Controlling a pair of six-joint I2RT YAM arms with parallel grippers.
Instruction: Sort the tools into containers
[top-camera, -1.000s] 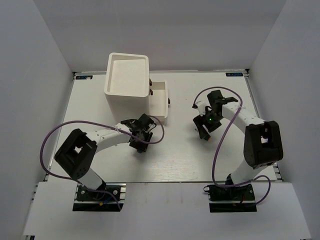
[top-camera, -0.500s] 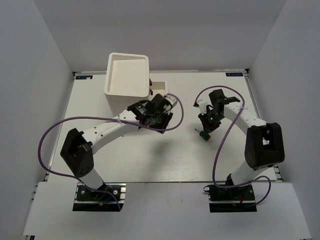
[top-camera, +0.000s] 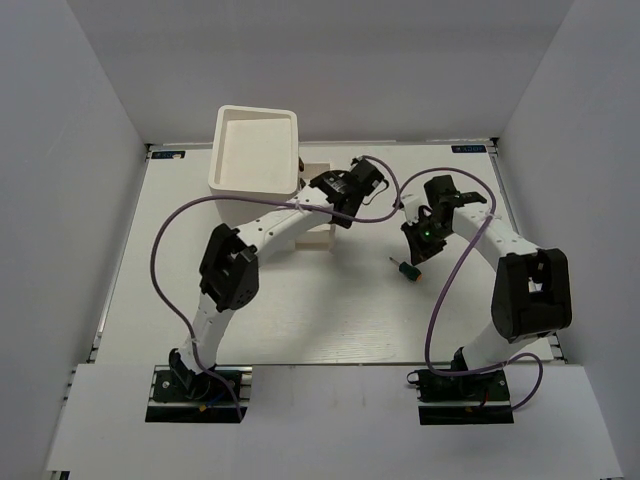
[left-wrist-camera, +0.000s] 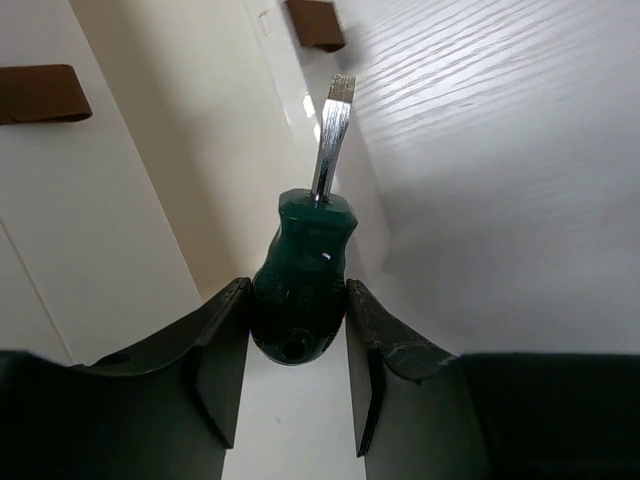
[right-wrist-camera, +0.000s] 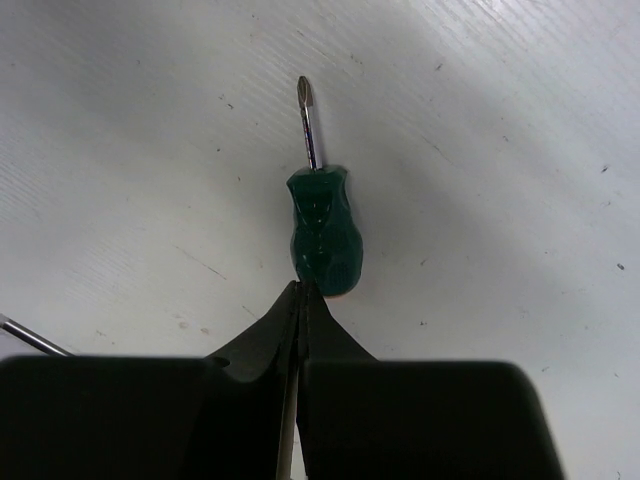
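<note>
My left gripper (left-wrist-camera: 297, 335) is shut on a stubby green-handled flat-blade screwdriver (left-wrist-camera: 302, 285), its blade pointing away from me. It hangs right by the white containers (top-camera: 255, 150), over the pulled-out drawer (top-camera: 318, 236); two brown knobs (left-wrist-camera: 35, 92) (left-wrist-camera: 315, 22) show close by. From above, the left gripper (top-camera: 338, 198) is at the drawer's right side. A second green-handled screwdriver (right-wrist-camera: 323, 232), with a cross tip, lies on the table (top-camera: 404, 267). My right gripper (right-wrist-camera: 300, 292) is shut and empty, its tips at that handle's butt end, seen from above (top-camera: 413, 250).
A thin metal shaft (right-wrist-camera: 30, 335) pokes into the right wrist view at the lower left. The left arm's purple cable (top-camera: 165, 235) loops over the left half of the table. White walls enclose the table on three sides.
The left arm has swung from the table's middle up to the drawer unit with the green screwdriver in its grip. The right gripper has shut, and the other screwdriver lies in front of it.
</note>
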